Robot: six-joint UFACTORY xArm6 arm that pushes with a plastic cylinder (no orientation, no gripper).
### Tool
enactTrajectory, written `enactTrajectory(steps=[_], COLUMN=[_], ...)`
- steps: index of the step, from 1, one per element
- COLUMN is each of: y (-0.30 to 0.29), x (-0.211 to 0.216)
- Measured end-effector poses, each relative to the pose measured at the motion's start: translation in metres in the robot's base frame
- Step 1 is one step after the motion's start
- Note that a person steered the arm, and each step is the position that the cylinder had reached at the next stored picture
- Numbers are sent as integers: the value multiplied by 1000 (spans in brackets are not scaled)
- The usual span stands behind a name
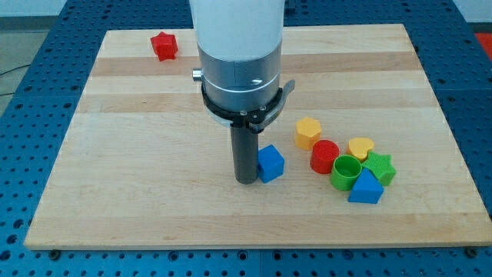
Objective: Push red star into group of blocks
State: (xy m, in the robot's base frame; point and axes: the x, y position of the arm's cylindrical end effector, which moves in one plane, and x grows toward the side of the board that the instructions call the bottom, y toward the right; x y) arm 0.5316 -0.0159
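While the rod sits mid-counter, here's the rundown:

Tool: no jaws to open or close, just a straight dark rod; my tip is down on the counter, holding nothing, touching or just beside the blue block on the tip's view-right side.

Red star: well apart from my tip, up toward the view's top and off to the view-left, near the counter's far edge, on its own.

Group: view-right of my tip, past the blue block. Yellow hexagon-ish block, red cylinder, yellow heart, green ring, green star, blue triangle-ish block, packed close, several touching.

Handling, my guess: star looks like small hard plastic, light, stiff, not fragile; should slide easy on smooth wood. Pointed outline means an off-centre push prob. spins it or lets it slip off the rod.

Where to push: no grip possible, so contact w/ the star's far side from the group, i.e. its view-top-left face, aimed thru its centre toward the cluster.

Watch: long diagonal run; the blue block lies roughly en route and may get shoved along.

Writing/brands: none readable on blocks, counter or arm.
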Motion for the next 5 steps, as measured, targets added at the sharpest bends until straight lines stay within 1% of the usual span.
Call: enactTrajectory(steps=[1,2,3,4,5], y=[32,28,-38,-57,-136], x=[9,8,-39,-118,-161])
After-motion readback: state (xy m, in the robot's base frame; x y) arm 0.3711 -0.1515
